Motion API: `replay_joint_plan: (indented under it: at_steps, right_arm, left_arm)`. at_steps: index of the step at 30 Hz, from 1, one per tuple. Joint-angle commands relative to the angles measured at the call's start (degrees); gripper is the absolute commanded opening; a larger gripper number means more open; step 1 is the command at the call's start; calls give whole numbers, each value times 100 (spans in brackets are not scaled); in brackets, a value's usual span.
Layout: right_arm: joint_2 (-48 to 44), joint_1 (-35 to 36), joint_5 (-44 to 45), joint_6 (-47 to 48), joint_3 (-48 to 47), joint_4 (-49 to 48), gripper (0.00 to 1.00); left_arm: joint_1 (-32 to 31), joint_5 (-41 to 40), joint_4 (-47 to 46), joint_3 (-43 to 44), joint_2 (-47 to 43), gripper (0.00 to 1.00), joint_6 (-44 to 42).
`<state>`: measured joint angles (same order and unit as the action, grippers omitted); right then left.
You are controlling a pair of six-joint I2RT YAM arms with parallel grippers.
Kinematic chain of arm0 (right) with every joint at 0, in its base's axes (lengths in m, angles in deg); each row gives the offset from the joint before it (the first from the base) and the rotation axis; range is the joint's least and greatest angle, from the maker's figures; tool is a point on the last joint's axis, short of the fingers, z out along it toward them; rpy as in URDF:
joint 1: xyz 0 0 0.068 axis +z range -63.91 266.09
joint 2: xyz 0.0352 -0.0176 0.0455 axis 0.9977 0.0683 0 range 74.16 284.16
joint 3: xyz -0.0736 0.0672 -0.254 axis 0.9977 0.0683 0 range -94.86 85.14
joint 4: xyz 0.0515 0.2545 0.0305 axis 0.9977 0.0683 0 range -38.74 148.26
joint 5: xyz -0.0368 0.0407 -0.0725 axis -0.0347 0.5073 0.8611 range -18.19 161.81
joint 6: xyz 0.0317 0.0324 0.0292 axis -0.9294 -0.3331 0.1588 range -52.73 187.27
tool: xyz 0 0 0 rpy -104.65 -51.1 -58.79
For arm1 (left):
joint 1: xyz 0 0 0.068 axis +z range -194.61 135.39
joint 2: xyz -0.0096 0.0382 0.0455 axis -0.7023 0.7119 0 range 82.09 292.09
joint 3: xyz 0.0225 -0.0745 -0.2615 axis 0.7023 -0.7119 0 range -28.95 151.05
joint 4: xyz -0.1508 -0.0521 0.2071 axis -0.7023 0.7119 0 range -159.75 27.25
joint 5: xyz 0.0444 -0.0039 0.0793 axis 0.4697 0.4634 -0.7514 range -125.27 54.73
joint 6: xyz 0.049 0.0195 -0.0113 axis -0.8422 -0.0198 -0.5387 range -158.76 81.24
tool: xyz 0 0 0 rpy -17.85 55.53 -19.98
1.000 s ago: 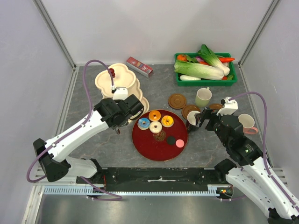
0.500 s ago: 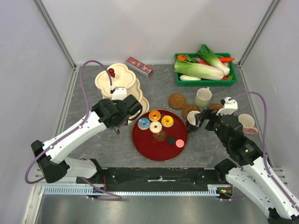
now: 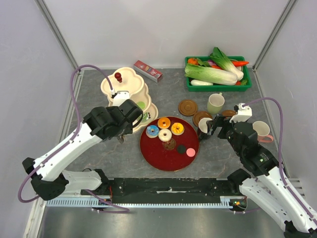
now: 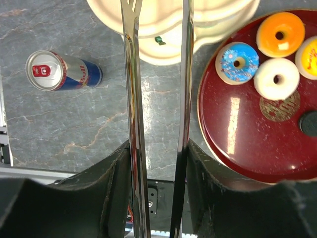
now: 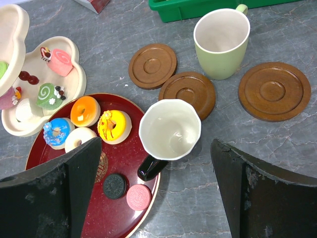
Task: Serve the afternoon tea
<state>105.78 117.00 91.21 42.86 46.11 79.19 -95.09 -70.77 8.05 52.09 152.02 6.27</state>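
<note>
Grey marbled tabletop, white enclosure walls. Red round tray (image 3: 166,157) carries four donuts: blue donut (image 3: 152,131), white donut (image 3: 165,135), orange donut (image 3: 164,122), yellow donut (image 3: 177,128). A black sweet (image 3: 181,148) and a pink sweet (image 3: 190,152) lie near its right rim. Cream tiered stand (image 3: 124,82), just left of the tray, holds a pink swirl cake (image 5: 60,55) and a green swirl cake (image 5: 47,95) on its lower tier. Left gripper (image 4: 158,5): holding long metal tongs, their arms parted, nothing between them, over the stand's edge; drink can (image 4: 64,71) on the table nearby. Right gripper (image 5: 156,144): fingers spread wide, empty, flanking the black mug (image 5: 170,130), which stands at the tray's right rim. Three brown coasters (image 5: 152,66) and the pale green mug (image 5: 221,37) sit beyond it.
</note>
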Motion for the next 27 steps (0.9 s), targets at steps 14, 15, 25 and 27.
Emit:
replay_joint_plan:
  at_steps: [14, 15, 25, 27]
  right_arm:
    - [-15, 2, 108, -29, 9, -147, 98]
    - [-15, 2, 108, -29, 9, -147, 98]
    - [-6, 2, 108, -38, 0, -147, 98]
    - [-6, 2, 108, -38, 0, -147, 98]
  left_arm:
    - [-6, 1045, 60, 334, -314, 49, -882]
    - [-15, 1089, 16, 343, -296, 49, -917]
    - [-58, 1669, -599, 483, -42, 51, -1260]
    - [-129, 1749, -713, 510, 64, 51, -1296]
